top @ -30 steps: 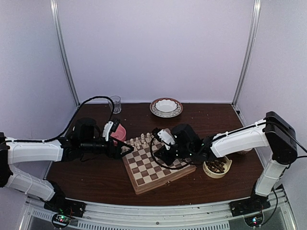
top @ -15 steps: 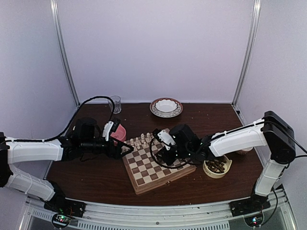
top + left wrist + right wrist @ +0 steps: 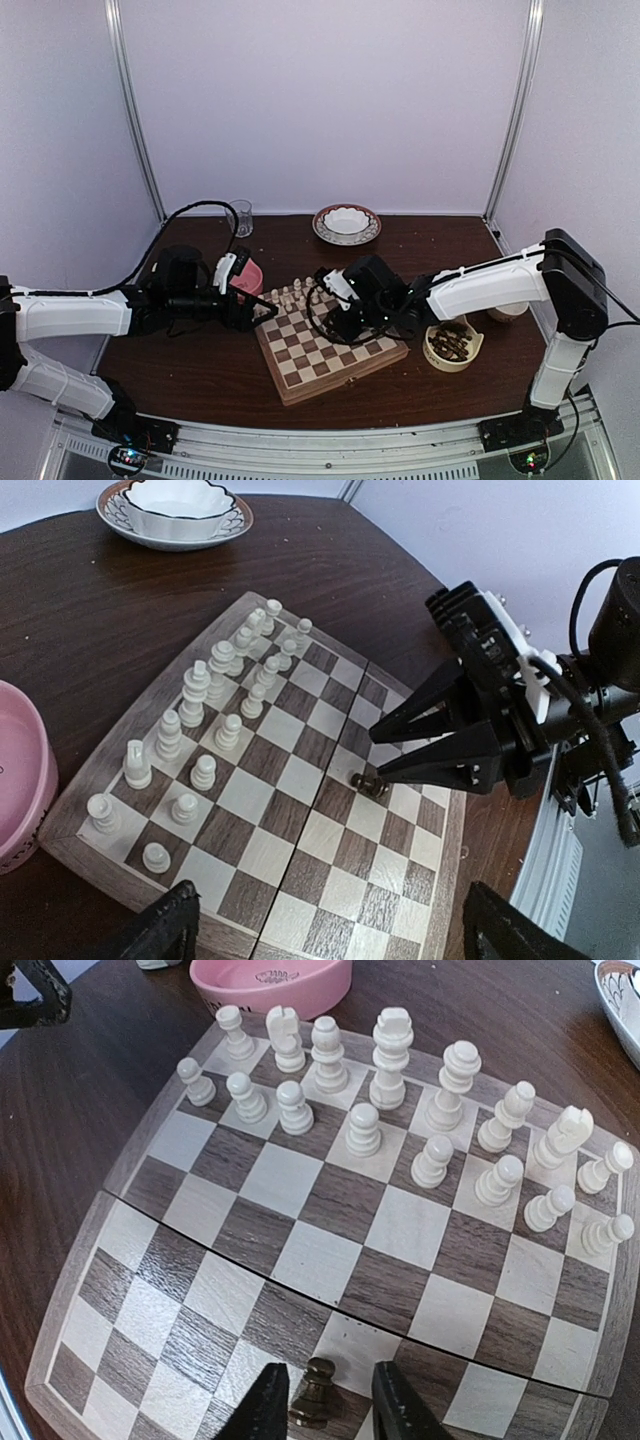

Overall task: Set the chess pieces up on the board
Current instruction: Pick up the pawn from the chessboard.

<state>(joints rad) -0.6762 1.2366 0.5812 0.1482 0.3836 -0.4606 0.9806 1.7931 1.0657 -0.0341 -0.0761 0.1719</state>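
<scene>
The board (image 3: 300, 392) lies at the table's middle; it also shows in the left wrist view (image 3: 455, 880) and the right wrist view (image 3: 60, 1345). One dark brown pawn (image 3: 314, 1392) lies on its side on it near the centre seam, also seen in the left wrist view (image 3: 368, 782). My right gripper (image 3: 325, 1405) is open and straddles the pawn, with a gap on each side; it shows from above (image 3: 335, 322). More dark chess pieces (image 3: 452, 343) fill a cream bowl to the right. My left gripper (image 3: 262, 312) is open and empty at the board's left edge (image 3: 330, 940).
Cream-white chessmen (image 3: 370, 1090) stand in two rows on the board's far-left side. A pink bowl (image 3: 247, 277) sits just left of the board. A patterned bowl (image 3: 346, 223) and a glass (image 3: 241, 217) stand at the back.
My right gripper has shifted a little to the left over the board. The left arm has not moved.
</scene>
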